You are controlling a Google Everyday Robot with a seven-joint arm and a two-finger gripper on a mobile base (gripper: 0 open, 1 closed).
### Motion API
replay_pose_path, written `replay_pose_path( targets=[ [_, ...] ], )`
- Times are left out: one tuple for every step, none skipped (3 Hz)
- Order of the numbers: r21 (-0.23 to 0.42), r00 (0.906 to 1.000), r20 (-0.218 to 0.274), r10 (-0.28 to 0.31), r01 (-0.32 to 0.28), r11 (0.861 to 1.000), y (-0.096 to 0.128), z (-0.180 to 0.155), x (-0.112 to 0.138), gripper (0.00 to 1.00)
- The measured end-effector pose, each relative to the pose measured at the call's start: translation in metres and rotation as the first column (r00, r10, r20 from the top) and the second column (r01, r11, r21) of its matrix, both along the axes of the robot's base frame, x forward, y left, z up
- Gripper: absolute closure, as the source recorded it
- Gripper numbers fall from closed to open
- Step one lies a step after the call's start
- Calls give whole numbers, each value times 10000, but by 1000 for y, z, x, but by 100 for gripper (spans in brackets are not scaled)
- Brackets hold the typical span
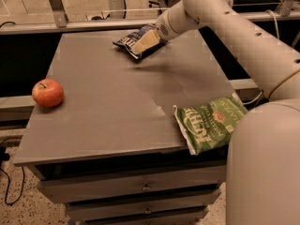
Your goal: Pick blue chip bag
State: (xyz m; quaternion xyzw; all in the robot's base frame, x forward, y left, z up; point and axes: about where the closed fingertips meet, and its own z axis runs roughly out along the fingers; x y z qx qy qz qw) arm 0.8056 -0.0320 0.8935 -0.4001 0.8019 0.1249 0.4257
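Note:
The blue chip bag (127, 42) is a small dark navy crinkly bag with white lettering, lying at the far middle of the grey table (108, 102). My gripper (142, 45) reaches in from the upper right on a white arm and sits right over the bag's right half, its pale fingers covering part of the bag.
A larger bright green chip bag (208, 123) lies at the table's front right corner, partly over the edge. A red apple (47, 93) sits near the left edge. Drawers (140, 186) are below the tabletop. My white arm and base fill the right side.

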Motion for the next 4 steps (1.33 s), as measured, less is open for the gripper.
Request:
replay_pose_path(
  targets=[
    [145, 9998, 146, 124, -126, 9998, 20, -15, 10, 0],
    [-99, 9998, 176, 47, -45, 9999, 27, -31, 14, 0],
    [-150, 9998, 173, -63, 66, 9999, 27, -44, 17, 18],
    [-95, 9998, 182, -124, 126, 9999, 29, -52, 17, 41]
  ],
)
